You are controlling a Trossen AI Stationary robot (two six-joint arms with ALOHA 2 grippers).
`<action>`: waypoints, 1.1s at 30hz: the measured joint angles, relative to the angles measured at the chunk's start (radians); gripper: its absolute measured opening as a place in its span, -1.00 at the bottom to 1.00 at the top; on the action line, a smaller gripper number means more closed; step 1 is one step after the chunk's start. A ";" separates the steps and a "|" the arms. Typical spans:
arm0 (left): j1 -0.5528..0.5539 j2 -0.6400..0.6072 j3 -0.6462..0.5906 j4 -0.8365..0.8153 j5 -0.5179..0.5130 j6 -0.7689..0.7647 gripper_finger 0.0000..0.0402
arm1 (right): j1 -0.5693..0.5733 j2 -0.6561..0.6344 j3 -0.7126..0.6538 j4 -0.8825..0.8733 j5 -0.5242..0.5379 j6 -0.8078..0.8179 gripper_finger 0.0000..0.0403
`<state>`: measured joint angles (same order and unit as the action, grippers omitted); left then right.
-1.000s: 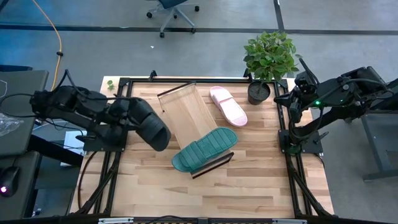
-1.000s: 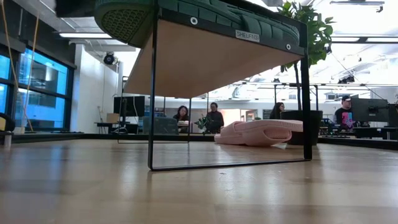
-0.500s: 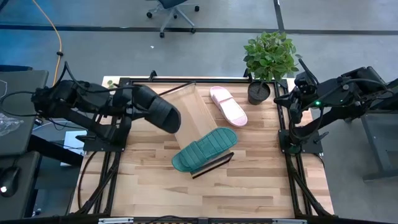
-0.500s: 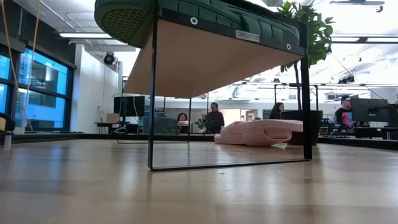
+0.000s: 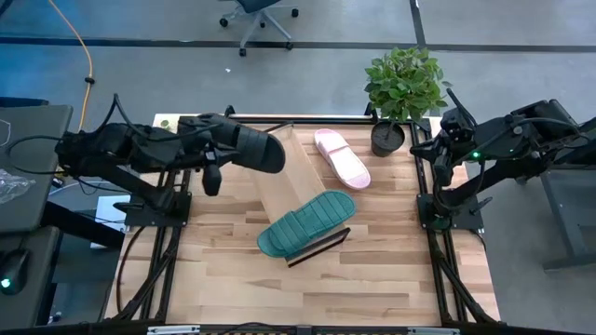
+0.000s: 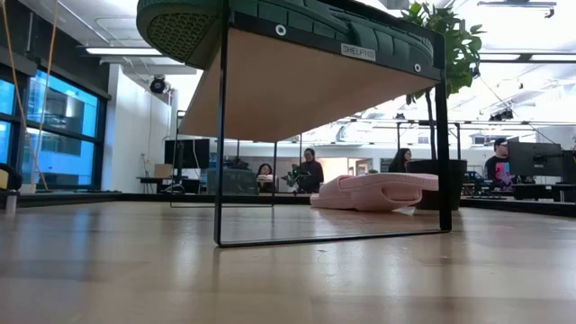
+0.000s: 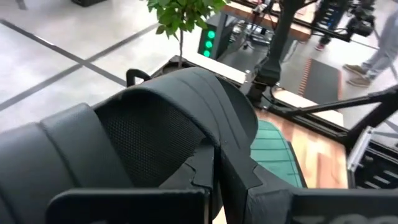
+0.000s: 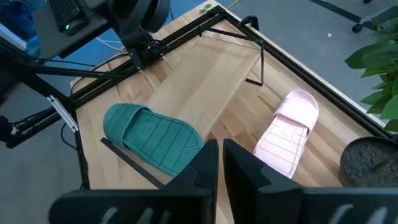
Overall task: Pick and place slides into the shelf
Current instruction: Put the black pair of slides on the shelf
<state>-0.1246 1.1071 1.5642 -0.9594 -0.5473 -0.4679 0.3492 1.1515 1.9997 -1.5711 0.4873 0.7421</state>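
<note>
The left gripper is holding the black slide up in the air, fingers clamped tight on it, the shoe hanging over the far left corner of the shelf. In the left wrist view the black slide is filling the picture, its strap facing the camera.

The judgement here: the carry is nearly done and the placing is next. The green slide is lying right way up across the near end of the shelf, partly overhanging it, so the free room is the bare far half. A good placing would line the black slide's length with the board, bring it down flat beside the green one without nudging it, and let go only once the sole is resting. The board looks narrow, so a crooked drop could tip the shoe off the edge.

The pink slide is lying on the table just beside the shelf, near the plant, not yet shelved. The right gripper is parked off the right edge of the table, its fingers nearly together on nothing.

Materials: the black slide is showing a broad moulded strap with a mesh patch, looking soft and foamy. The green one has a ribbed, gridded sole. The pink one is smooth and pale. The shelf is a plain light-wood board on thin dark rails; the table is striped butcher block.
</note>
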 joint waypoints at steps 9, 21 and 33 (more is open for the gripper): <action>0.000 0.073 0.000 0.091 -0.094 -0.048 -1.00 | 0.000 0.001 0.000 0.000 0.012 -0.044 -0.92; 0.000 0.137 0.000 0.150 -0.167 -0.168 -1.00 | 0.000 0.001 0.000 0.000 0.019 -0.115 -0.92; 0.000 0.160 0.000 0.158 -0.286 -0.315 -1.00 | 0.000 0.021 0.000 0.002 0.194 -0.201 -0.92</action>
<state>-0.1242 1.2667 1.5642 -0.8017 -0.8330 -0.7830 0.3494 1.1722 1.9995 -1.5687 0.6817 0.5416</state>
